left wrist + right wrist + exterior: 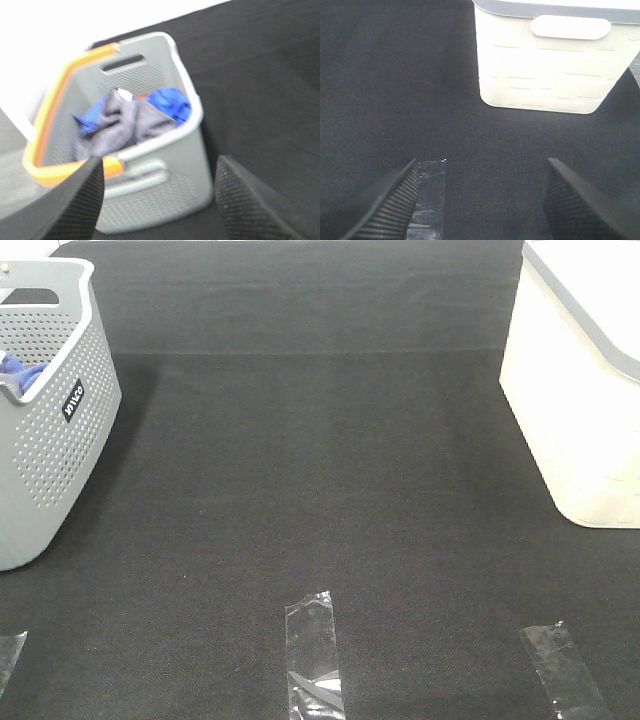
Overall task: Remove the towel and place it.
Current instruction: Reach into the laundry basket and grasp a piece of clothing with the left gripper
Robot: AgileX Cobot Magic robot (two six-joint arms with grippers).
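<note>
Left gripper is hanging with its jaws spread wide and nothing between them. We are seeing both ribbed black fingers in the left wrist view, well apart from each other and touching no object. It is hovering above and just beside the grey perforated basket, looking down into it.

Right gripper is also standing spread, gripping nothing. It is hovering over the black mat near a clear tape strip, with the cream bin beyond it.

We are marking the towel as lying crumpled inside the basket. It is grey-lavender and is draping partly over a bright blue cloth, which is poking out on both sides of it. An orange rim is running along one long side of the basket.

In the high view the basket is sitting at the left edge of the mat and the cream bin at the right edge, well apart. Only a bit of the blue cloth is showing over the basket's rim there. We are not making out the towel in that view. The left wrist picture is coming through slightly blurred.
</note>
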